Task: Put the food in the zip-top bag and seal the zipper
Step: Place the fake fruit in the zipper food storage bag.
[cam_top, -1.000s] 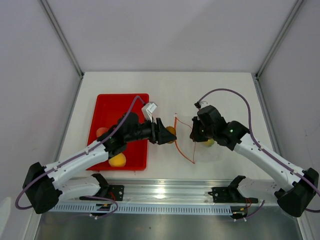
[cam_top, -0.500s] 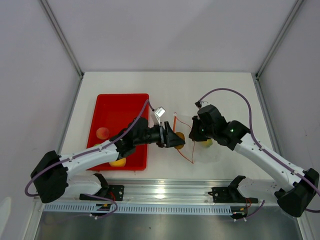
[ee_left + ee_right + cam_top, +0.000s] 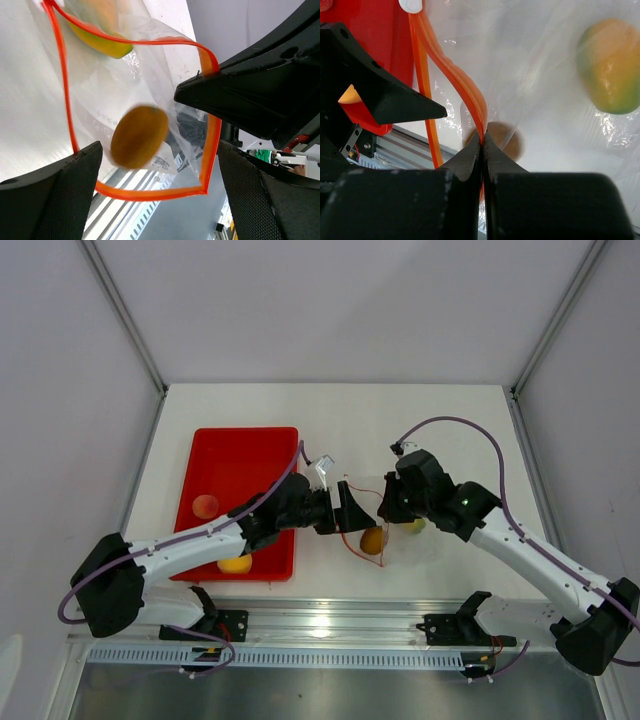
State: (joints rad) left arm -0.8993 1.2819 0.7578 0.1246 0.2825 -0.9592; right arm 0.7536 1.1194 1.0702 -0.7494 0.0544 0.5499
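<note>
The right gripper (image 3: 482, 142) is clenched on the thin orange-red zipper strip (image 3: 66, 95) of the small clear floppy zip-top bag (image 3: 545, 125). It pinches one lip and lifts it off the white desk (image 3: 330, 420) — by my reading, so that the mouth stands as an open loop facing the left arm.

The left gripper (image 3: 358, 518) sits right at that mouth with its jaws spread wide and nothing gripped. The round orange toy ball (image 3: 139, 136) shows blurred just inside the loop, touching neither finger, so it looks released into the bag. A yellow-green toy fruit (image 3: 610, 72) lies deeper in, toward the closed end.

The red rectangular plastic tray (image 3: 235, 455) lies to the left, holding a peach-pink toy fruit (image 3: 205, 506) and a yellow toy fruit (image 3: 235, 563), so loading seems partway done.

Room is tight at the mouth: the two grippers are very near each other, with the strip between them. The ball is still falling close to the lip — it could roll out if that lip sags. A strip of bare desk separates bag and tray, so the left arm's way back over the tray's right rim looks open.
</note>
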